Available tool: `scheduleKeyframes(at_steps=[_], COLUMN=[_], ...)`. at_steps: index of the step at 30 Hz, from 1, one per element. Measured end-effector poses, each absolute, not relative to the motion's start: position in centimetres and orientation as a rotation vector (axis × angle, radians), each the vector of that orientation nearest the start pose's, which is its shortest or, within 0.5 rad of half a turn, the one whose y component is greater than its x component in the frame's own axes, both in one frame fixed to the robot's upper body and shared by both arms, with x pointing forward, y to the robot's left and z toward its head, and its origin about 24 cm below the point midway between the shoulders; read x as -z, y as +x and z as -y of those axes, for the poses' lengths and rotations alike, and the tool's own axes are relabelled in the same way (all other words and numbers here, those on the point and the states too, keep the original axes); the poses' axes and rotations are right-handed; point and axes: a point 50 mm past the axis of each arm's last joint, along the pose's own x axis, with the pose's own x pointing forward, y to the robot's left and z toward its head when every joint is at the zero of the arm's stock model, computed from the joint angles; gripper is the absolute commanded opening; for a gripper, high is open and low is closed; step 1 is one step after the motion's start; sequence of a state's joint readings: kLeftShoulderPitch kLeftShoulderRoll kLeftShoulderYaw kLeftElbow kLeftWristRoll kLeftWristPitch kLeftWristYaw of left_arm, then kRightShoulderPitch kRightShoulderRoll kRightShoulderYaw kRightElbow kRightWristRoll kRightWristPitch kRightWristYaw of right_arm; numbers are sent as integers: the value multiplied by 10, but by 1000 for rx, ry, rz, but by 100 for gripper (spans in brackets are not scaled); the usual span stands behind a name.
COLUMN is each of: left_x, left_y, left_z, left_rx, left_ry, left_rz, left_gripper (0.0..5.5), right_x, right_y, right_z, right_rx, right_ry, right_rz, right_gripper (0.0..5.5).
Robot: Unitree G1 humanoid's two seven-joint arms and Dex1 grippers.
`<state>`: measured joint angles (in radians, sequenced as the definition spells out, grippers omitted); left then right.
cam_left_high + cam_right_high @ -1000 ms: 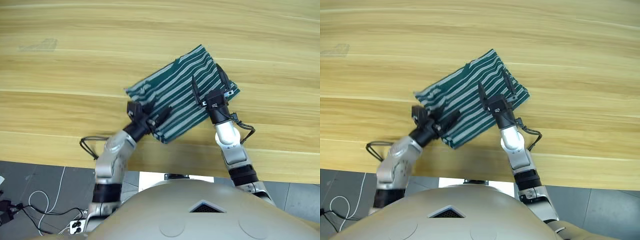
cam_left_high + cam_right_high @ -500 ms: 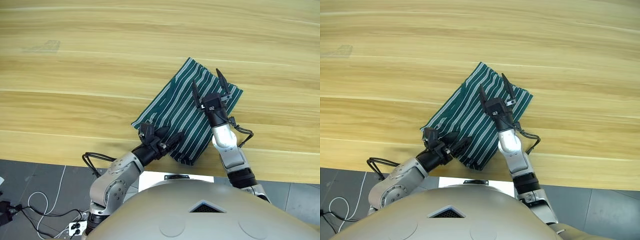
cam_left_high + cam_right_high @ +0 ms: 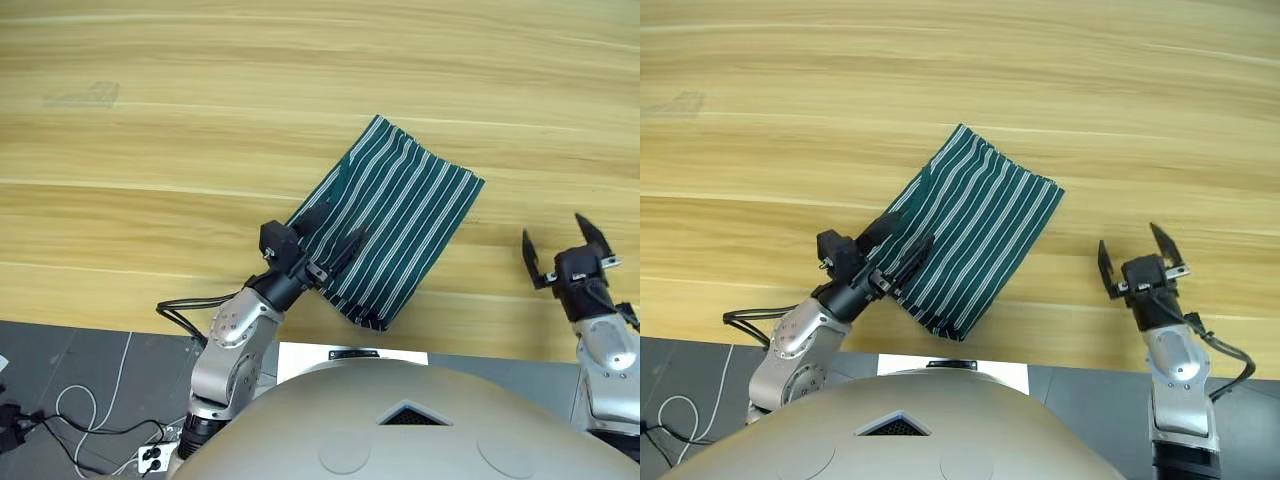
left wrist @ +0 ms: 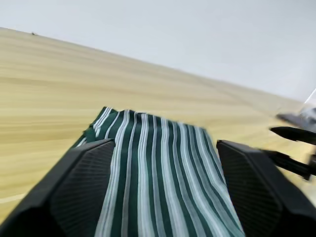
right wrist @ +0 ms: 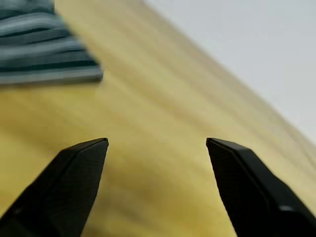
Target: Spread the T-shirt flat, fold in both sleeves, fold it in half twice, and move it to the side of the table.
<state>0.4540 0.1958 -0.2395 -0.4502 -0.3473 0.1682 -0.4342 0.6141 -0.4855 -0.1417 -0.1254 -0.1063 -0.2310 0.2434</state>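
Observation:
The T-shirt [image 3: 400, 230], dark green with white stripes, lies folded into a compact rectangle near the table's front edge, turned at an angle; it also fills the space between the fingers in the left wrist view [image 4: 163, 173]. My left gripper [image 3: 333, 232] is open and hovers over the shirt's near left edge, holding nothing. My right gripper [image 3: 565, 245] is open over bare wood to the right of the shirt, well apart from it. A corner of the shirt [image 5: 44, 59] lies beyond that gripper in the right wrist view.
The wooden table [image 3: 200, 120] stretches wide behind and to both sides of the shirt. Its front edge [image 3: 120, 322] runs just below the shirt. Cables [image 3: 70, 420] lie on the grey floor at the lower left.
My right gripper has left the shirt and swung far to the right over bare wood. My left gripper moved forward over the shirt's left edge. The shirt stays where it lay half a second ago.

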Motion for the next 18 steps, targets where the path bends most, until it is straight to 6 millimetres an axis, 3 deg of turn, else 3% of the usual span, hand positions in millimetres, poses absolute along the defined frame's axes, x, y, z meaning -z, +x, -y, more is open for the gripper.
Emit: scheduleKeyframes(at_steps=[3, 7, 18], left_x=[-34, -48, -54], left_y=[170, 199, 204], left_z=[-123, -132, -142], left_rx=[544, 469, 402], left_ry=[-172, -108, -148], left_rz=[-171, -69, -27], left_gripper=[381, 381, 381], right_x=[-6, 2, 2], right_y=[132, 164, 230], right_z=[254, 221, 178], right_rx=[-238, -297, -349], right_ry=[-611, -576, -570], right_rz=[-304, -245, -173], right_gripper=[368, 368, 368])
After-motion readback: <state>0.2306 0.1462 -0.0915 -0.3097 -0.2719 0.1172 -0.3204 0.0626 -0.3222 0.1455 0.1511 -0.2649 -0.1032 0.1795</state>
